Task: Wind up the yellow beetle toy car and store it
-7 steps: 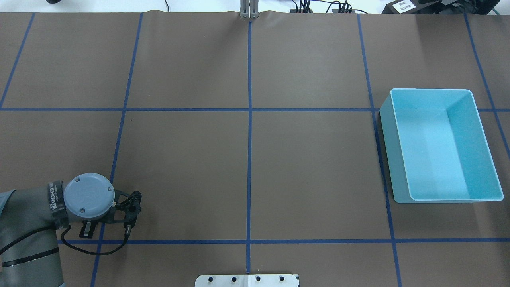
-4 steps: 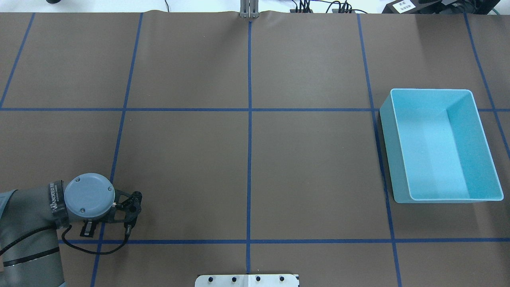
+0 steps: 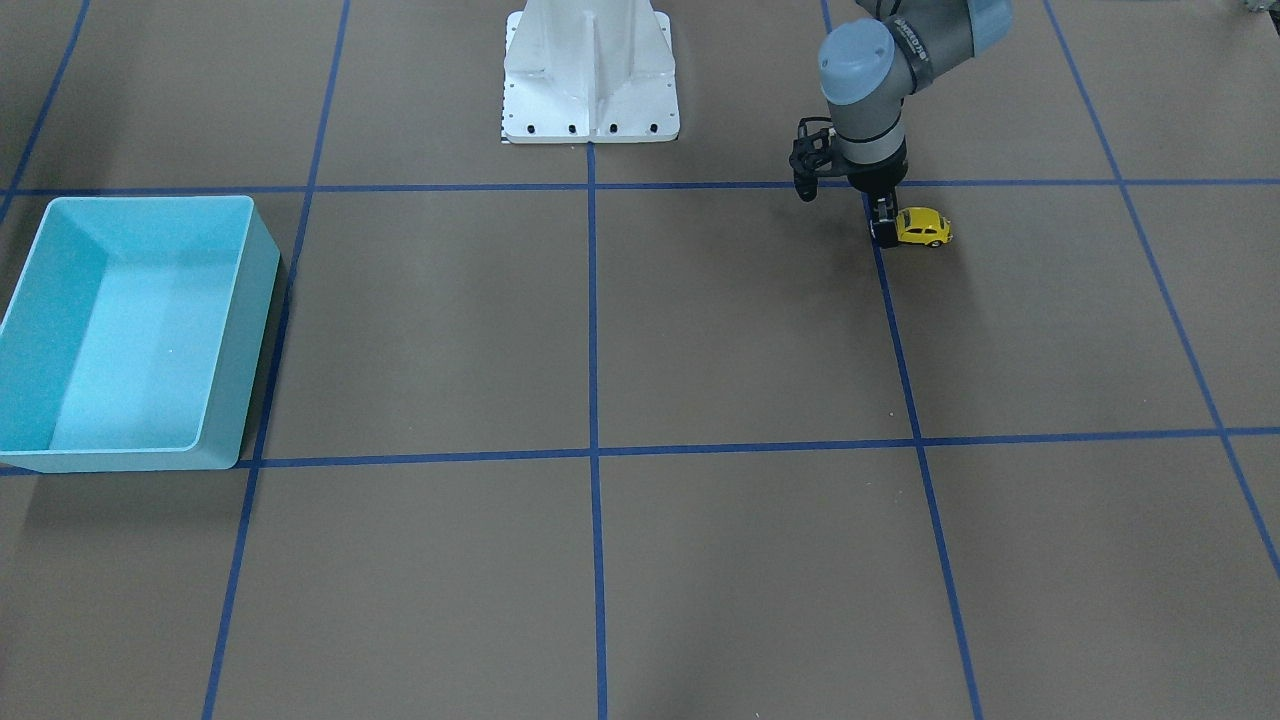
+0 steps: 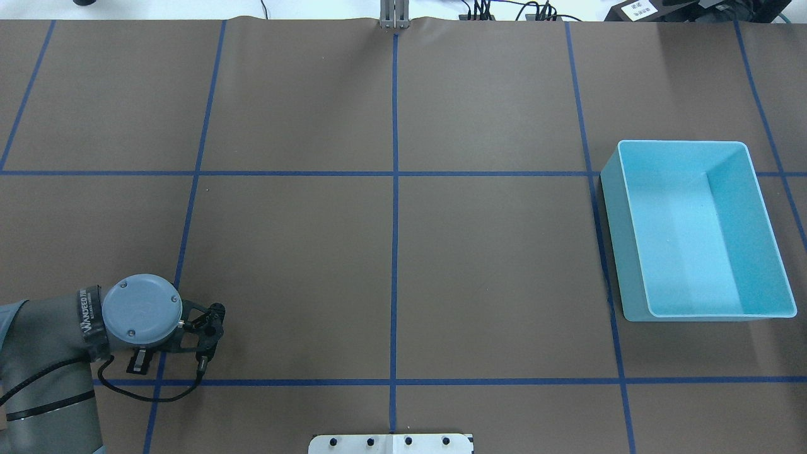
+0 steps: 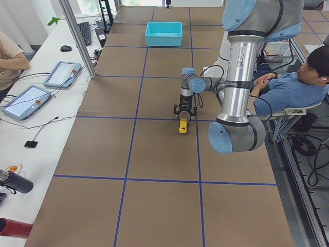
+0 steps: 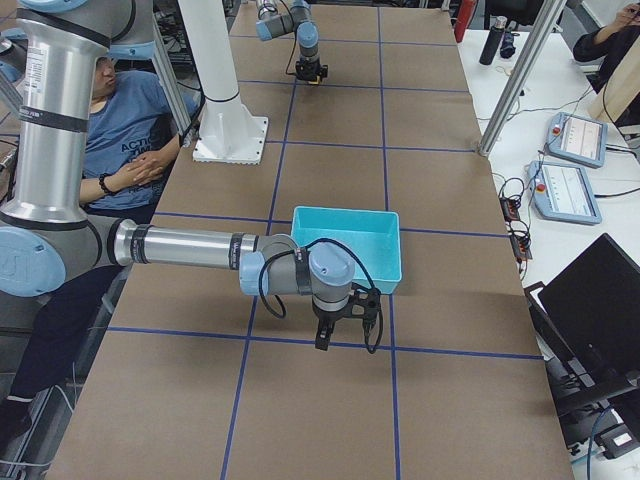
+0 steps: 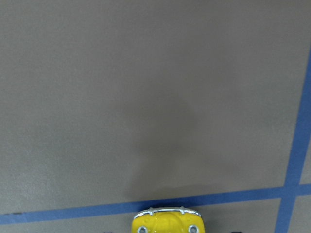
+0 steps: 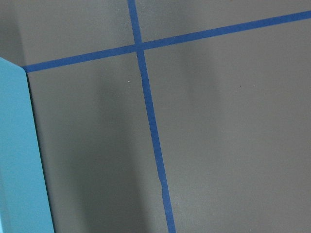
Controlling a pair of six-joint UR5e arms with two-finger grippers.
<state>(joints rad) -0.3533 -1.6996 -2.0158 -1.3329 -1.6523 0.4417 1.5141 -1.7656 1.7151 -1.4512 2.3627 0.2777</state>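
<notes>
Left claw (image 3: 885, 228) is still wide open over the tail of the yellow beetle toy car (image 3: 924, 228), which sits on the bench (image 3: 700, 330). Close it, then press down lightly and drag straight back so the wheels roll, not skid. Right claw (image 6: 345, 335) by the turquoise bin (image 3: 240, 340): can't tell its state.

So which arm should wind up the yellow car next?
Left: the left hand is at the yellow beetle toy car, while the right hand hangs far off beside the turquoise bin.

Brown table (image 4: 492, 252), blue grid (image 4: 394, 252); white desk (image 5: 46, 131), perhaps window (image 5: 93, 5).
</notes>
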